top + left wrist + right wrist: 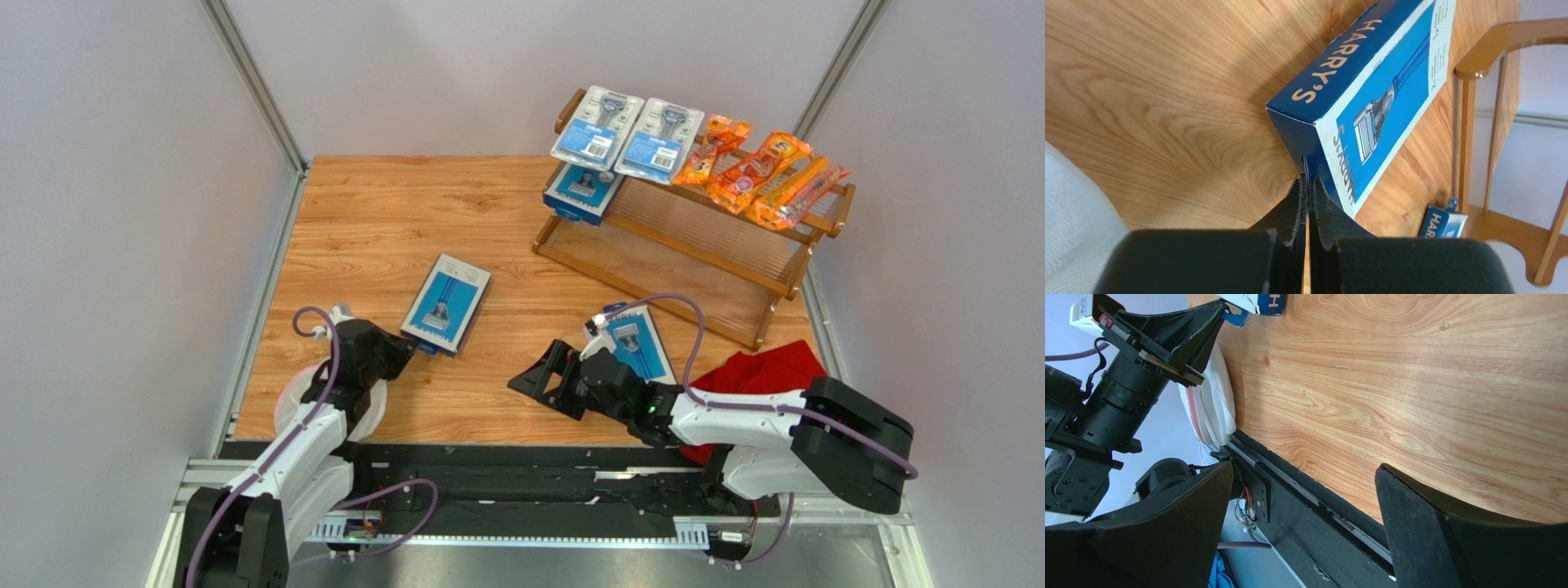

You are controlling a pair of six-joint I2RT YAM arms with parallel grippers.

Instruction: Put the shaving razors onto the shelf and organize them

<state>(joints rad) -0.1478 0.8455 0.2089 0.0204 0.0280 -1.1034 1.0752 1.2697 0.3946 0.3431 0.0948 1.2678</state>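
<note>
While the left gripper (399,353) sits pressed together at the near corner of a blue razor box (447,304), the top view shows that box lying flat and askew on the wooden table (368,221). Open boards lie beyond its far and left edges.

The right gripper (536,374) is spread wide, low over the table near the front edge, with nothing in it. A second blue box (644,349) lies just behind the right wrist, partly crossed by the cable (687,321), with the red cloth (773,368) beside it.

The shelf (687,260) stands at far right. Its top tier carries two blister packs (597,126) and three orange bags (763,172). A third blue box (579,192) is on the lower tier, overhanging the left end; open slats run to its right.

Left wrist view: the fingers (1290,214) are flat against each other, tips touching the box's end corner. Cannot tell whether a flap edge is caught between them. The shelf's rail stands past the box's far end, with board between.

Right wrist view: the fingers (1174,527) are well apart, with bare wood grain between them. The table's front edge and a black rail (1303,496) run diagonally close by. The left gripper shows at upper left, and a box corner sits at the top edge.
</note>
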